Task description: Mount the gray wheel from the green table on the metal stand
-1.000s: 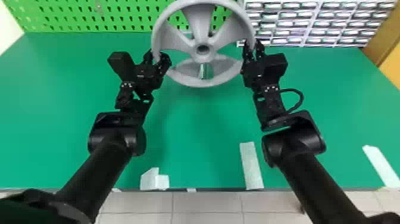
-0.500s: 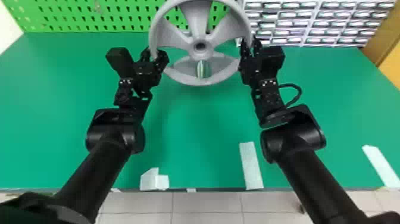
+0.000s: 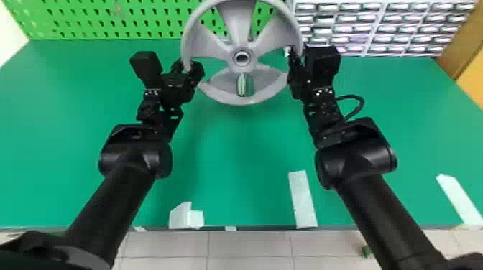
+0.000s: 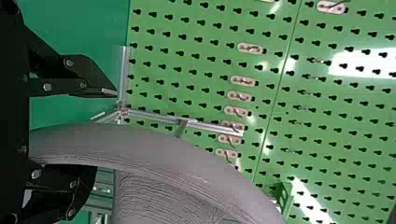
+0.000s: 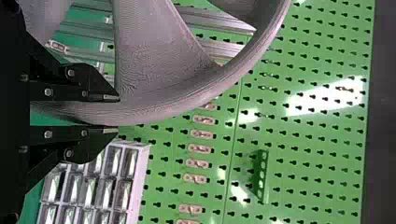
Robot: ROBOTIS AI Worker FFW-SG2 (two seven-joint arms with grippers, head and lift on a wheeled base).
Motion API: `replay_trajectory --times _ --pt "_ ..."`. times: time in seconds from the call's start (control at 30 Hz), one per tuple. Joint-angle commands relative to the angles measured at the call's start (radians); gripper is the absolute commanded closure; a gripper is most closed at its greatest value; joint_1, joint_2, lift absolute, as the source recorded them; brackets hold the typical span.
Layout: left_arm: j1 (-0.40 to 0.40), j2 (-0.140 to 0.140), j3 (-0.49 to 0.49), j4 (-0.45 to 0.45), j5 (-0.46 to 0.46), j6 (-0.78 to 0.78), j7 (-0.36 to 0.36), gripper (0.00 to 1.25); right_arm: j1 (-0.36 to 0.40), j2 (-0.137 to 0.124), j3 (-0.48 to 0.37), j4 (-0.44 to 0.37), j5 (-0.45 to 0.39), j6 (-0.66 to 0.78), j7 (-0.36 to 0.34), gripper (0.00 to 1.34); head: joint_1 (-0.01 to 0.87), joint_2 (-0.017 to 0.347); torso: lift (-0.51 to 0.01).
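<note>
The gray wheel (image 3: 239, 36) is held up over the table's far part, face toward the head camera. At its left rim is my left gripper (image 3: 190, 68); my right gripper (image 3: 296, 68) is at the right rim. In the left wrist view the rim (image 4: 154, 149) passes between the spread fingers of the left gripper (image 4: 105, 130), with a gap to one finger. The right gripper (image 5: 116, 114) pinches the rim (image 5: 187, 102). Metal stand bars (image 4: 122, 74) show beyond the wheel, as do bars (image 5: 210, 18) in the right wrist view. Whether wheel and stand touch, I cannot tell.
A green pegboard (image 3: 143, 18) rises behind the green table (image 3: 233, 161). Small-parts drawers (image 3: 359, 28) stand at the back right, close beyond the right gripper. White pieces (image 3: 302, 199) lie along the table's near edge.
The wheel has barely moved. My right gripper has moved a little left and farther forward; the left arm has moved only slightly.
</note>
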Motion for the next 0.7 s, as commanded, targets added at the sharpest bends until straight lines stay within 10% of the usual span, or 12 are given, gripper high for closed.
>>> replay_trajectory --times 0.0,0.67 --pt "0.0 0.0 0.008 -0.01 -0.011 0.037 0.011 0.89 -0.002 0.001 -0.002 -0.011 -0.002 0.041 0.01 1.06 0.868 0.052 -0.093" --pt "-0.051 0.0 0.027 0.024 -0.046 0.035 0.016 0.89 -0.036 0.012 0.002 0.021 0.013 0.071 0.018 1.06 0.868 0.052 -0.093"
